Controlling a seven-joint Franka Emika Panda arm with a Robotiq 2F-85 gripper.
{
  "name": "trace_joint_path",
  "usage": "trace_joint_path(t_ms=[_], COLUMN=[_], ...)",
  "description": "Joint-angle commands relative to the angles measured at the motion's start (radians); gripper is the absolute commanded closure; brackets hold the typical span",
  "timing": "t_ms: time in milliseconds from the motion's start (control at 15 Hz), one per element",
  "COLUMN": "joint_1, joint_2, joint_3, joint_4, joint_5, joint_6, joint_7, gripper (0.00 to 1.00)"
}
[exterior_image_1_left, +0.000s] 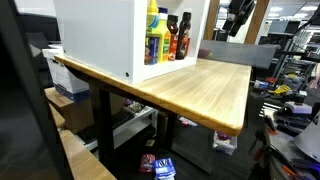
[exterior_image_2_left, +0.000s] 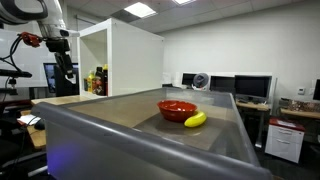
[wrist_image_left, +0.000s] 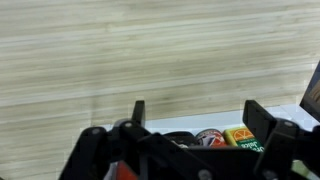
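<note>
Several colourful bottles (exterior_image_1_left: 160, 35) stand inside the white cabinet (exterior_image_1_left: 95, 35) on the wooden surface (exterior_image_1_left: 200, 90), while your fingers (wrist_image_left: 139, 112) hang spread wide and empty over bare wood, near the cabinet's open front.

fingers (wrist_image_left: 139, 112) spread wide above the pale wood tabletop (wrist_image_left: 150, 45) — bottle tops (wrist_image_left: 212, 137) showing between them.

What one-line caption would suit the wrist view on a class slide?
Open gripper above a wooden table, bottles showing between its fingers.
</note>
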Motion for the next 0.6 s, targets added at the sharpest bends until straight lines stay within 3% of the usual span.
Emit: trace_joint_path(t_ms=[0, 533], joint_1=[-0.005, 0.015], joint_2=[-0.025, 0.008], joint_3=[0.060, 0.125], joint_4=[-0.030, -0.015], joint_5=[0.023, 0.041], joint_6=[0.049, 0.107], joint_7=[0.129, 0.236], gripper=[0.00, 0.00])
